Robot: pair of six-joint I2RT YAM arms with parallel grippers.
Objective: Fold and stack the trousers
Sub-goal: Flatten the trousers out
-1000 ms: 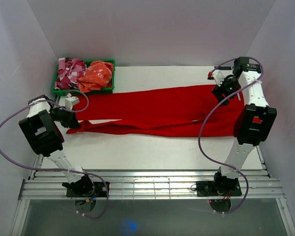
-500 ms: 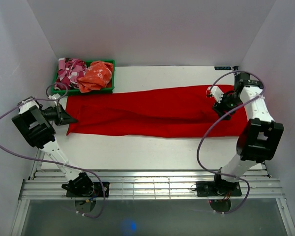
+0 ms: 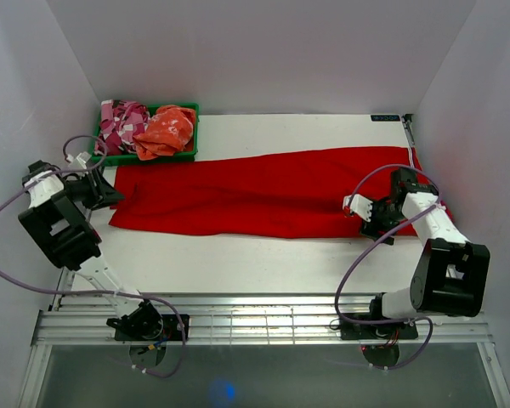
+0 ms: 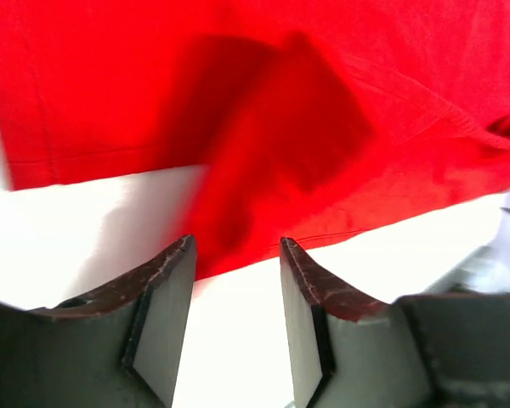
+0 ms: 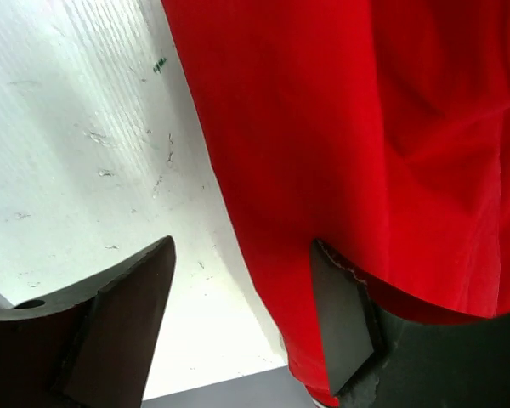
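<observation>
The red trousers [image 3: 255, 191] lie flat as one long band across the table, from the left edge almost to the right wall. My left gripper [image 3: 113, 196] hovers at their left end, open. In the left wrist view its jaws [image 4: 235, 251] stand apart with nothing between them, the red cloth [image 4: 238, 85] just ahead. My right gripper [image 3: 370, 219] is low over the trousers' near right edge. It is open [image 5: 242, 251]: one finger is over the red cloth [image 5: 365, 127], the other over bare table, and the cloth's edge runs between them, ungripped.
A green bin [image 3: 189, 109] at the back left holds a pink-and-white patterned garment [image 3: 121, 123] and an orange one [image 3: 167, 130]. White table [image 3: 238, 259] shows in front of the trousers. The side walls stand close to both arms.
The left gripper carried the near leg's end out to the left, beside the other leg, then opened and let go. The right gripper moved from the back right corner toward the near edge.
</observation>
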